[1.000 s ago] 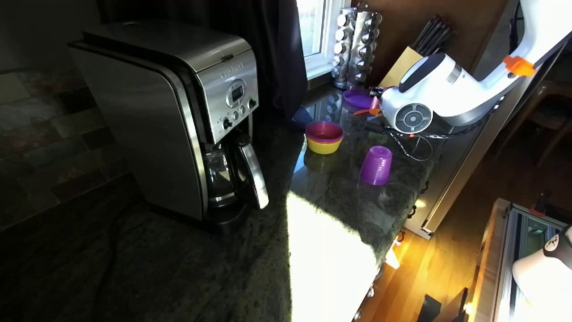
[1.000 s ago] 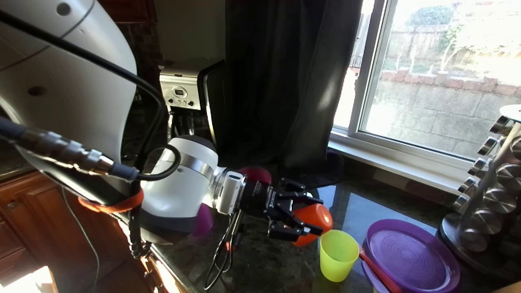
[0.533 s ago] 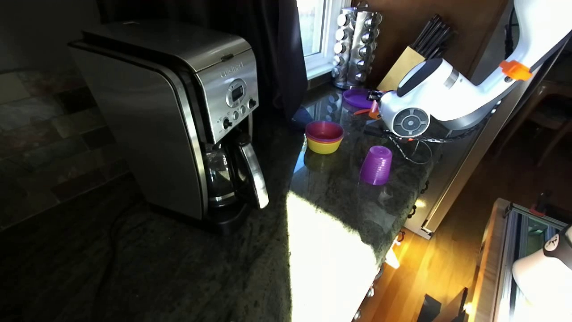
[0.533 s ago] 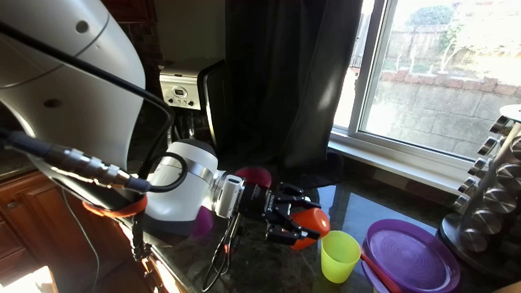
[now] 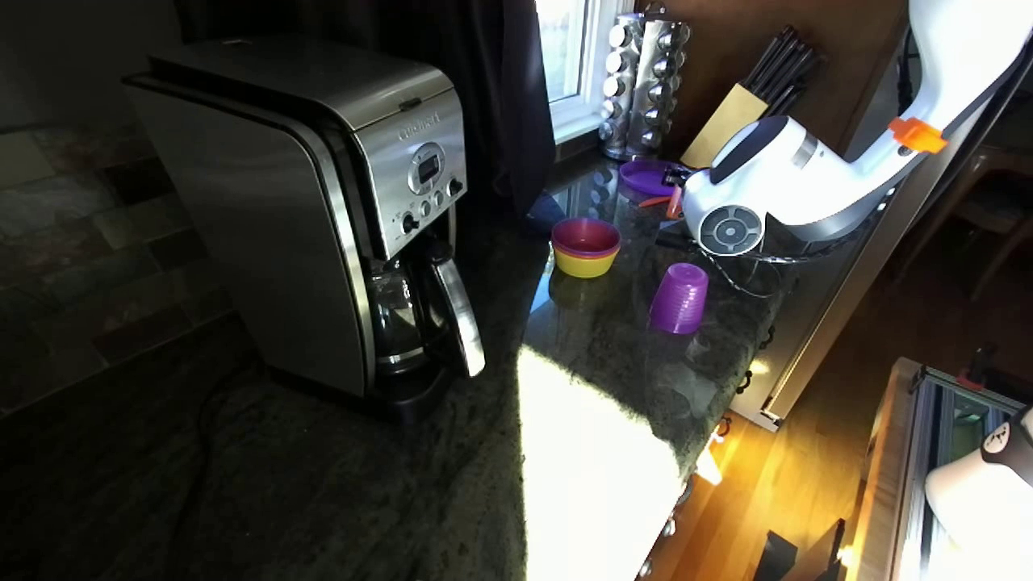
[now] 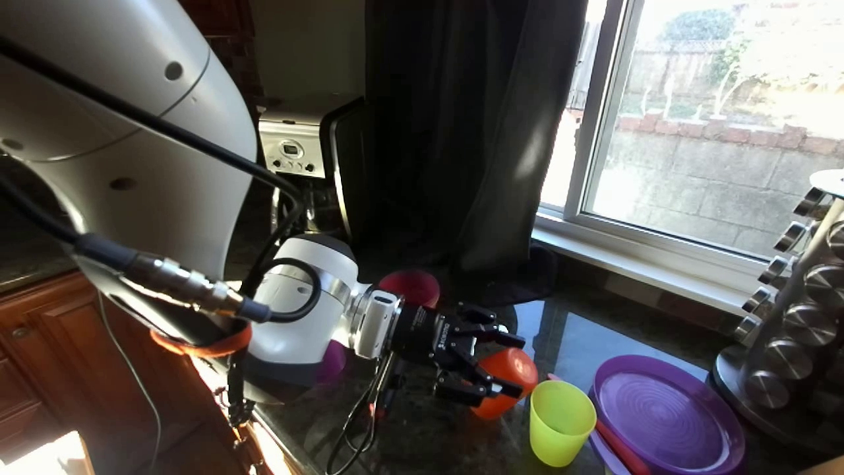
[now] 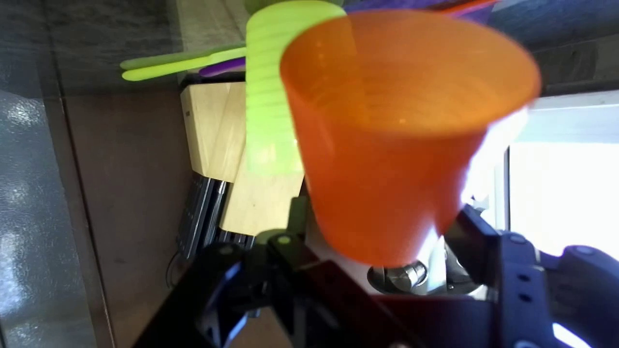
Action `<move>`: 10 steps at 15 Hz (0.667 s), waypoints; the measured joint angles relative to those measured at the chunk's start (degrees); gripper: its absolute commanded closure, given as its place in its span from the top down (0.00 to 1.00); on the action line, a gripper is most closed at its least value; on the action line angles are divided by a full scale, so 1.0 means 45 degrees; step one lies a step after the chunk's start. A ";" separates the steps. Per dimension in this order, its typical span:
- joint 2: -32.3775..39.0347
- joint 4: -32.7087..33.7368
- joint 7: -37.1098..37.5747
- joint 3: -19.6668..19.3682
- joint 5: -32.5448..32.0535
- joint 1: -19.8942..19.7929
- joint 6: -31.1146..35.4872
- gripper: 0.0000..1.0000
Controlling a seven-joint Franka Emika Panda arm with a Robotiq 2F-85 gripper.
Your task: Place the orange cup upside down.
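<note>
The bright-orange cup [image 6: 508, 379] is between the black fingers of my gripper [image 6: 514, 365] in an exterior view. Its closed base points up and to the right and its mouth points down, so it is inverted and tilted. The wrist view is upside down; there the cup [image 7: 396, 183] fills the middle, with its wide mouth toward the counter side. The fingers [image 7: 379, 220] lie on both sides near its base. In an exterior view only a sliver of the cup [image 5: 674, 203] shows beside the arm. I cannot tell whether its rim touches the counter.
A yellow-green cup [image 6: 562, 425] stands upright close beside the orange cup. A purple plate [image 6: 666, 412] with a red utensil [image 6: 623, 452] lies past it. A purple cup [image 5: 680, 300] stands inverted near stacked bowls [image 5: 585, 265]. A knife block [image 5: 726, 125] stands behind.
My gripper has moved down slightly with the orange cup, whose mouth end is lower and whose tilt is less. The yellow-green cup has shifted a little to the right in an exterior view.
</note>
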 measured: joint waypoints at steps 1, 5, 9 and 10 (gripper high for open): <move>-0.0099 0.0125 0.0067 -0.0639 0.0016 0.0644 0.0033 1.00; -0.0126 0.0327 0.0053 -0.1317 0.0034 0.1469 0.0013 1.00; -0.0421 0.0494 0.0003 -0.1283 0.0508 0.1479 0.0998 1.00; -0.0585 0.0549 -0.0021 -0.1088 0.0810 0.1235 0.1678 1.00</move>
